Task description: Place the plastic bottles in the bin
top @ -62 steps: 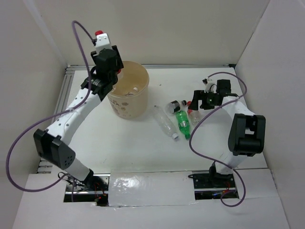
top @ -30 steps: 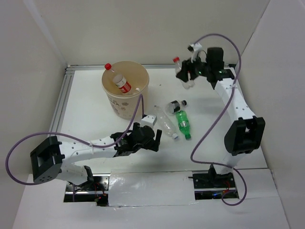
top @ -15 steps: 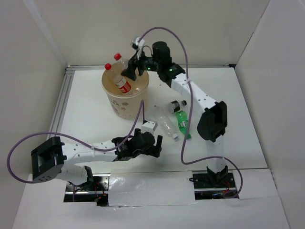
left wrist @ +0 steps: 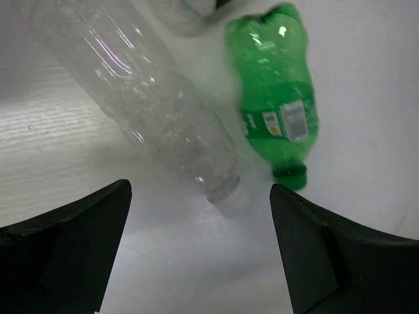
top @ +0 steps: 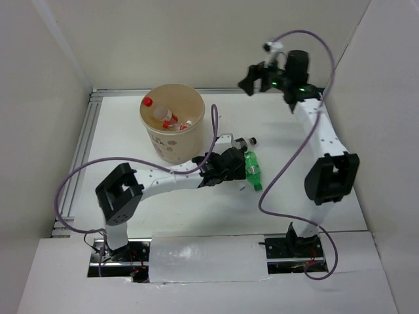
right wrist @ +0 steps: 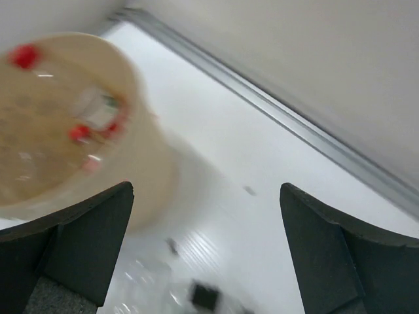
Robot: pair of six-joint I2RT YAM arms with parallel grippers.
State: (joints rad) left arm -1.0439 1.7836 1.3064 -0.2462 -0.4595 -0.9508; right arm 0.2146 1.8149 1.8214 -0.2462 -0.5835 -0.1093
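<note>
A robot lab cell; plain white walls (top: 216, 39) box in a white table (top: 124, 144).

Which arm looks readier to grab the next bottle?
Left. The left pincer, open, hangs just over the clear bottle, beside the green bottle. The right pincer, also open, is up by the back wall, far from both.
</note>
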